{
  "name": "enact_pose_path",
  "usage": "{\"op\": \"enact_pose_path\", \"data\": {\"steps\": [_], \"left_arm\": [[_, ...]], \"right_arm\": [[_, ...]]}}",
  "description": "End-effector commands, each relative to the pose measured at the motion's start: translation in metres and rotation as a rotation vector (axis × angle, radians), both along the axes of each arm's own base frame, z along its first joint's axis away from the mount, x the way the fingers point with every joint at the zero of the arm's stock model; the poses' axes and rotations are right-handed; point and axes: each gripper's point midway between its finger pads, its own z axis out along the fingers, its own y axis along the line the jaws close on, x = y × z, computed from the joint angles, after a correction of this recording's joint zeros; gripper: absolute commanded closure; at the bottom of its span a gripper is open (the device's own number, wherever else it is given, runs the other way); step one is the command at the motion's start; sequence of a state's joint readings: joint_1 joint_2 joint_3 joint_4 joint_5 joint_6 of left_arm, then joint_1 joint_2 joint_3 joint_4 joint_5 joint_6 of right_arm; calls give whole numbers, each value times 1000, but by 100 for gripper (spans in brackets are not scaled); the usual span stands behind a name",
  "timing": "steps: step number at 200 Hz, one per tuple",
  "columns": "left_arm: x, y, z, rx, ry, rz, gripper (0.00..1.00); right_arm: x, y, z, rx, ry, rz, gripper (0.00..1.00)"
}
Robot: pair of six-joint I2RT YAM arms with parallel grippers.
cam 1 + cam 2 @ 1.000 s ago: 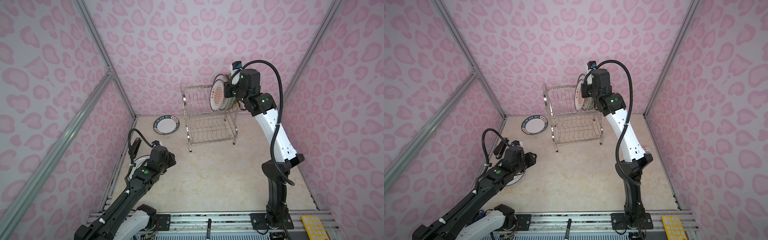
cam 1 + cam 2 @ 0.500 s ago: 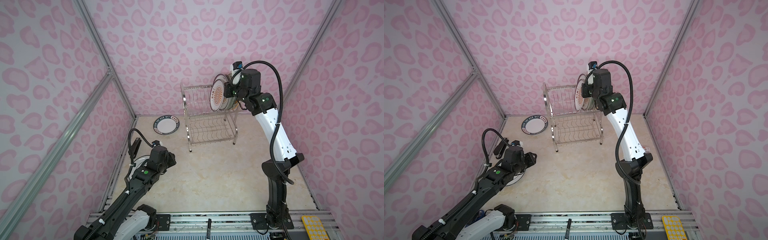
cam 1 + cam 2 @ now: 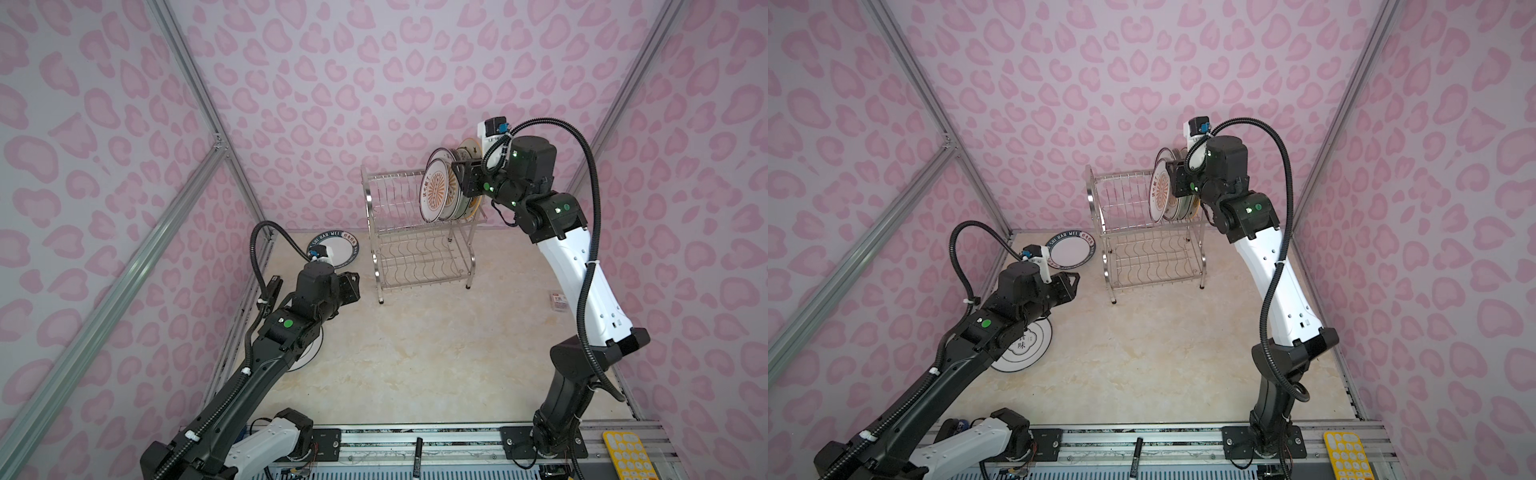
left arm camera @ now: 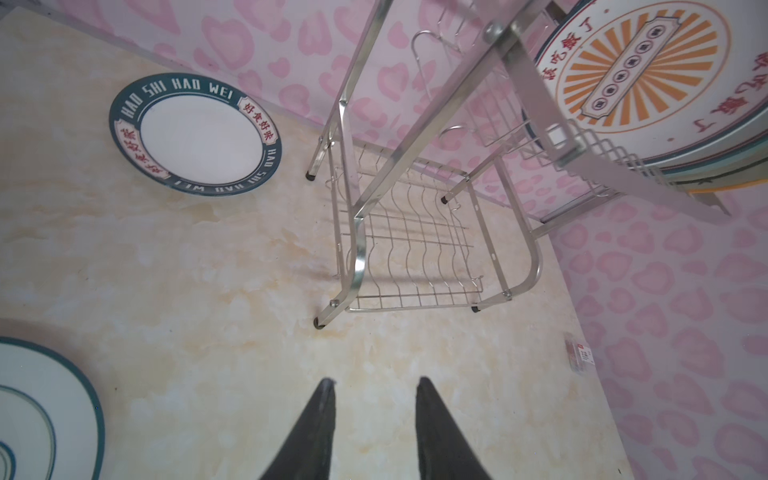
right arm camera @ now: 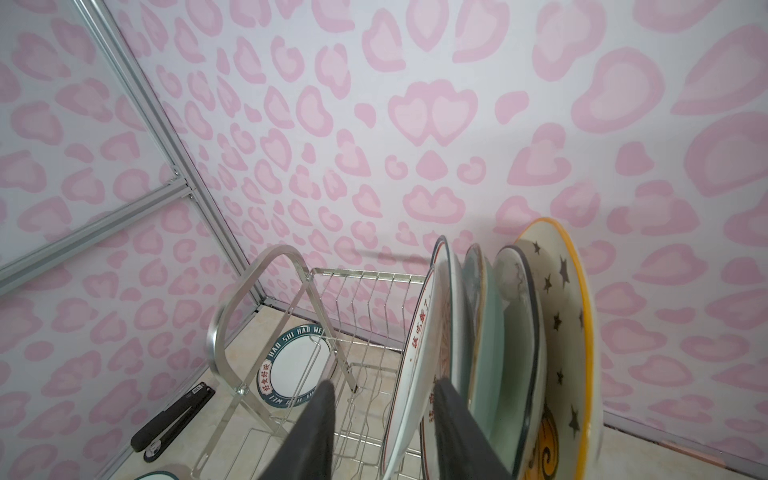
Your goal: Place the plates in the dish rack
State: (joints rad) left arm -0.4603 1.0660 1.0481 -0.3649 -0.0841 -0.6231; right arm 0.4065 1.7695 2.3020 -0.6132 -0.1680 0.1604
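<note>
Rack: dish rack [image 3: 419,249] of shiny steel wire, two tiers, looped tube sides; at 12 o'clock on the marbled beige counter [image 3: 415,353].
Racked plates: glossy discs standing on edge in the upper slots at the 3 o'clock end; sunburst plate [image 3: 436,191] in front, orange-rimmed star plate [image 5: 561,332] at the far end.
Loose plates: navy-lettered plate [image 3: 336,251] flat at the rack's 9 o'clock; black-ringed plate [image 3: 1025,349] flat at its 8 o'clock.
Left hand [image 4: 375,380]: spread, empty.
Right hand [image 5: 385,381]: spread, just clear of the sunburst plate's rim.

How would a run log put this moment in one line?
right gripper: open, just clear of sunburst plate in dish rack | left gripper: open, empty | navy-lettered plate, black-ringed plate: on table
</note>
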Motion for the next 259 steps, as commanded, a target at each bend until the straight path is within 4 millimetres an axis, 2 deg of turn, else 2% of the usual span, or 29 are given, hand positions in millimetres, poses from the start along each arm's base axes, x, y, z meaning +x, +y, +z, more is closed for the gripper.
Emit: {"op": "enact_pose_path", "data": {"steps": [1,26,43,60,67,70,78,109,129,132,140,163,209,244,259], "left_arm": [[12,-13,29,17,-73,-48,65],[24,-28,55,2,-122,-83,65],[32,-37,71,-10,-156,-102,65],[38,-43,86,-24,-186,-115,65],[41,-47,85,-26,-186,-123,65],[41,-48,99,-40,-213,-125,65],[44,-52,106,-51,-227,-136,65],[56,-67,123,-83,-250,-169,65],[62,-76,132,-99,-258,-193,65],[63,-78,133,-100,-258,-194,61],[67,-80,135,-102,-257,-191,60],[83,-73,131,-87,-205,-102,61],[97,-85,130,-155,-200,-98,61],[105,-96,128,-169,-188,-120,61],[107,-101,126,-171,-184,-134,61]], "right_arm": [[-6,-27,14,89,-49,-27,60],[-14,-82,-6,124,-27,-138,58],[-15,-114,-30,144,10,-188,58],[-13,-134,-70,112,58,-223,57],[-11,-138,-88,97,72,-227,56],[-11,-140,-93,93,73,-226,56],[-9,-140,-123,88,105,-196,55],[-1,-141,-193,37,172,-146,56],[3,-132,-226,2,229,-93,57],[3,-131,-231,-3,243,-86,57],[7,-128,-243,-15,273,-77,57],[16,-119,-277,-41,353,-66,58],[33,-98,-330,-83,438,-51,57],[39,-91,-347,-108,466,-61,56],[42,-92,-355,-113,481,-74,59]]}}
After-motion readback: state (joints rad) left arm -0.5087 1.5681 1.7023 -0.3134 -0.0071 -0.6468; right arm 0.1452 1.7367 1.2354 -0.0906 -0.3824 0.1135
